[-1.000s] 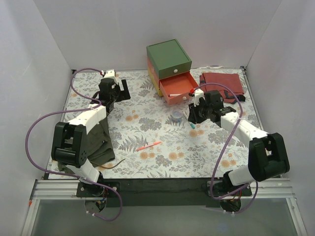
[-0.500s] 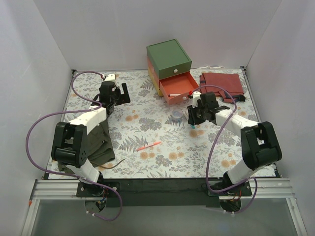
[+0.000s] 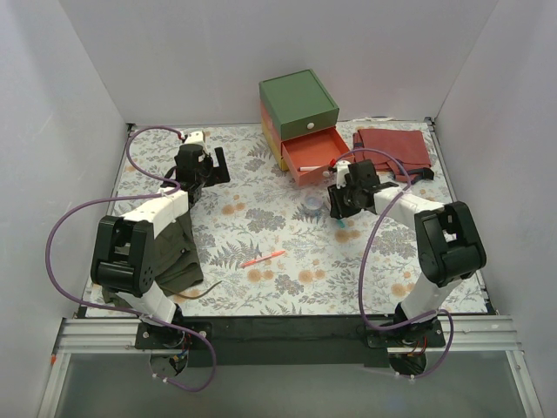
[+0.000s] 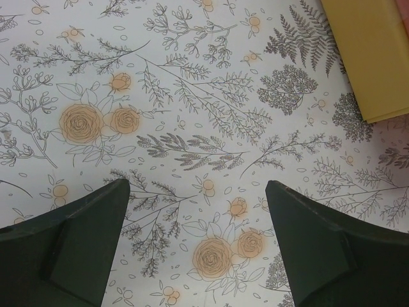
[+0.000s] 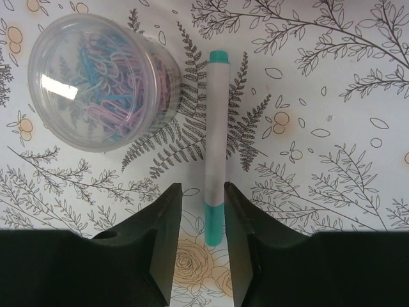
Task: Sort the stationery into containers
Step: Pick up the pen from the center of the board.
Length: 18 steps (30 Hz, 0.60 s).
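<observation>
A white marker with teal ends (image 5: 215,147) lies on the floral mat. My right gripper (image 5: 203,187) stands low over it, its jaws narrowly open astride the marker's near teal end, with a gap on the left side. In the top view the right gripper (image 3: 341,207) is in front of the box (image 3: 298,109), whose salmon-red drawer (image 3: 306,158) is pulled out with a white pen (image 3: 333,165) in it. A pink-red pen (image 3: 264,258) lies mid-mat. My left gripper (image 4: 198,182) is open and empty over bare mat at the back left (image 3: 209,170).
A clear round tub of coloured paper clips (image 5: 102,80) stands just left of the marker, also in the top view (image 3: 312,205). A folded red cloth (image 3: 393,146) lies back right. An olive cloth (image 3: 178,248) lies under the left arm. The box's yellow corner (image 4: 377,57) shows ahead of the left gripper.
My right gripper has shifted a little left and back, towards the tub and the open drawer, with its forearm swinging in. The left gripper sank slightly, then stayed still.
</observation>
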Tool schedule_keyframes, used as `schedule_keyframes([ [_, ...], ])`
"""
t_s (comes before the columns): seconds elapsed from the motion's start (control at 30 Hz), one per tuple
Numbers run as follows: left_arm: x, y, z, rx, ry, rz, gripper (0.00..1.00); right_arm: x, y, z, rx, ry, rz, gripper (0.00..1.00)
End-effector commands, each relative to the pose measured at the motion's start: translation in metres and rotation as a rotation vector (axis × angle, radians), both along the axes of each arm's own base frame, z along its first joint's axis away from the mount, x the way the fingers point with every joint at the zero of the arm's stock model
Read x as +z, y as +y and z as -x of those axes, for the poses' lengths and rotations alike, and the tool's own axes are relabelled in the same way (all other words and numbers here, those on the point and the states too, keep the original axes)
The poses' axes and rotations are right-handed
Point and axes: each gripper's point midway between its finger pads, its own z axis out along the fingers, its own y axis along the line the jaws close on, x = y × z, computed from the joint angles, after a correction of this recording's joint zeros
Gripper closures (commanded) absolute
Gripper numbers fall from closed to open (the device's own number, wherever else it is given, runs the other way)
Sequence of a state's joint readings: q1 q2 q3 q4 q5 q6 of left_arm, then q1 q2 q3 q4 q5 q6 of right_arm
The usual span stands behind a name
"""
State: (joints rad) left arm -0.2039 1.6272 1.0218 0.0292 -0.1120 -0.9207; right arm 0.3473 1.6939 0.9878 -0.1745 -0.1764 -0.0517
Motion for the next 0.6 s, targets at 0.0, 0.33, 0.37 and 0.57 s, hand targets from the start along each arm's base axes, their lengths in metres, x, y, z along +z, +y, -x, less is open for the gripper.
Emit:
schedule_keyframes([
  [0.0, 0.013, 0.004, -0.005, 0.015, -0.029, 0.000, 0.11, 0.007, 0.003, -0.018, -0.007, -0.057, -0.003, 0.59],
  [0.33, 0.023, 0.004, -0.011, 0.015, -0.042, -0.008, 0.11, -0.023, -0.010, 0.004, -0.023, 0.001, 0.035, 0.61],
  [0.37, 0.023, 0.003, -0.010, 0.012, -0.040, -0.006, 0.11, -0.023, -0.008, 0.006, -0.013, 0.008, 0.028, 0.66],
  [0.57, 0.023, 0.004, -0.009, 0.013, -0.045, -0.006, 0.11, -0.020, -0.011, 0.014, 0.012, 0.012, 0.027, 0.99],
])
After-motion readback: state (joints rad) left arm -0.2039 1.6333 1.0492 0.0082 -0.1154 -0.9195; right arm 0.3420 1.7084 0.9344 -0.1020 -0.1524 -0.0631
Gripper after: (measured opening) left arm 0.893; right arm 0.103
